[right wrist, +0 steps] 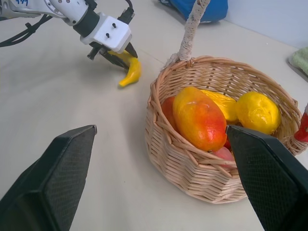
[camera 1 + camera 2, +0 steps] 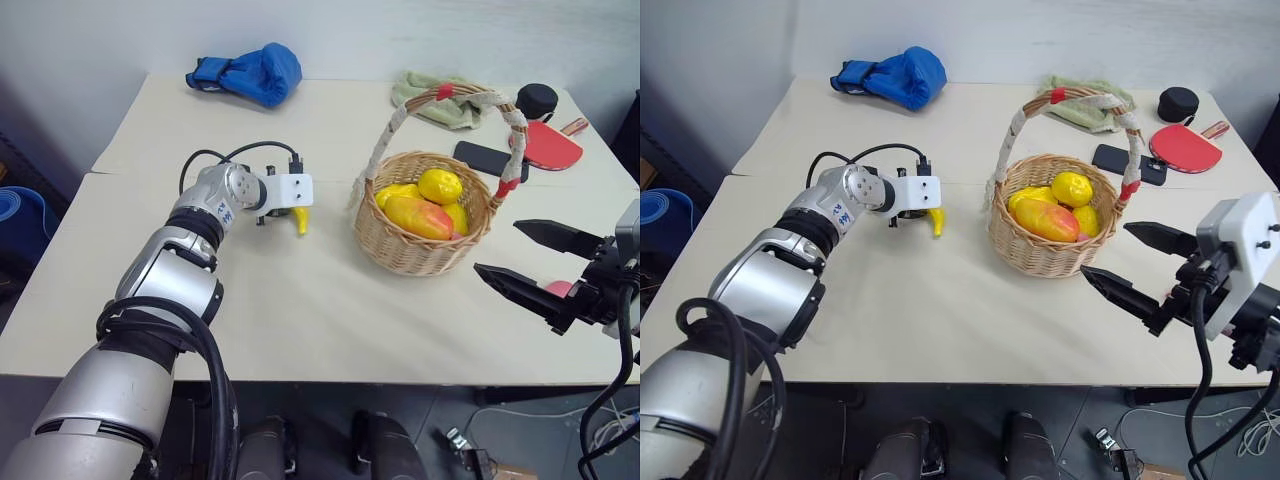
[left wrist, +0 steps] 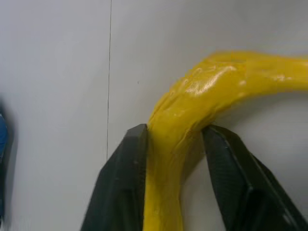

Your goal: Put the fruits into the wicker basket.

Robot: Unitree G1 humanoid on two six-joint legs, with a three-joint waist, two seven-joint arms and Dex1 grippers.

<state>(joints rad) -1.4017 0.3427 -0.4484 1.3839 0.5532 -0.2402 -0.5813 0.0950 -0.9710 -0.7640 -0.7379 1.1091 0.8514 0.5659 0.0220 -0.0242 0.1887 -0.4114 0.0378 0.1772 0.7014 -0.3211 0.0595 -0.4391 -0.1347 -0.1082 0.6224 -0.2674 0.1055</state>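
Banana point(image 2: 300, 219) lies on the bench point(image 2: 300, 310) at centre-left of the frame, just left of the wicker basket point(image 2: 400, 255). My left gripper point(image 3: 173, 139) has its jaws closed against the banana's sides, gripping it; it does not appear lifted yet. My right gripper point(image 2: 530, 262) hangs at the right edge with jaws spread wide, holding nothing. The mango point(image 2: 418, 217) and lemon point(image 2: 440, 185) already rest inside the basket with other fruit. Remaining, in my judgement: lift the banana, carry it over the rim, release.
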